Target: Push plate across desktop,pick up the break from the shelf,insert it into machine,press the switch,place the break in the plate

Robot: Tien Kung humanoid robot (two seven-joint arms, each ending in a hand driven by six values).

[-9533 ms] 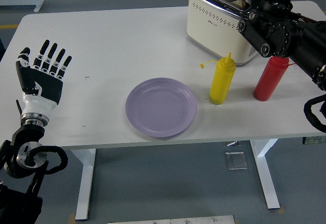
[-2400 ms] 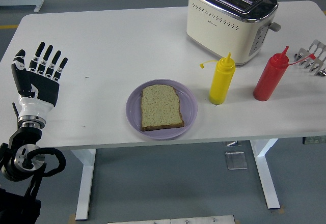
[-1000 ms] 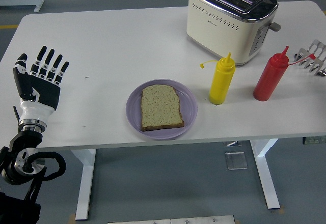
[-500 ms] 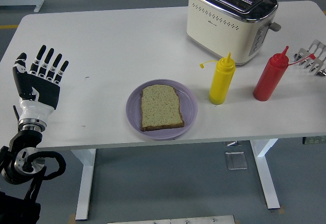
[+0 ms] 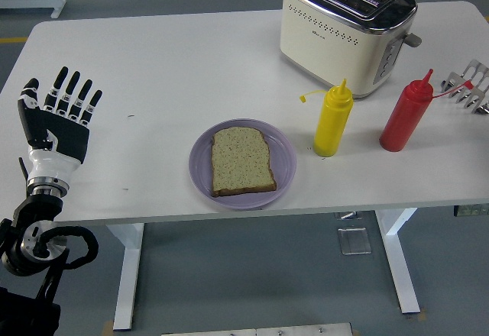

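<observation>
Judging from how things lie, the last step looks done: the bread slice (image 5: 241, 160) rests flat in the purple plate (image 5: 283, 153), which sits toward the table's (image 5: 168, 61) near edge, down and to the left of the toaster (image 5: 344, 27). The toaster's two slots show empty, and its lever (image 5: 412, 40) juts from the right end. Nothing of the task seems left to do, so the next move probably calls only for the arms to stay clear of the plate — or to settle at rest.

Well to the left of the plate, the left hand (image 5: 57, 118) hangs over the table's left edge, palm facing the camera, its fingers (image 5: 72, 92) spread upright and holding nothing. The right hand is out of view.

Just right of the plate stands a yellow squeeze bottle (image 5: 333, 121), between the plate and the toaster's front; a red squeeze bottle (image 5: 406, 114) stands further right, below the toaster's lever end. At the table's right edge, beyond the red bottle, a metal rack (image 5: 470, 84) shows only in part — empty as far as can be seen. Neither bottle touches the plate, but both crowd any reach from the toaster side toward it, and the yellow one is close enough to be knocked.
</observation>
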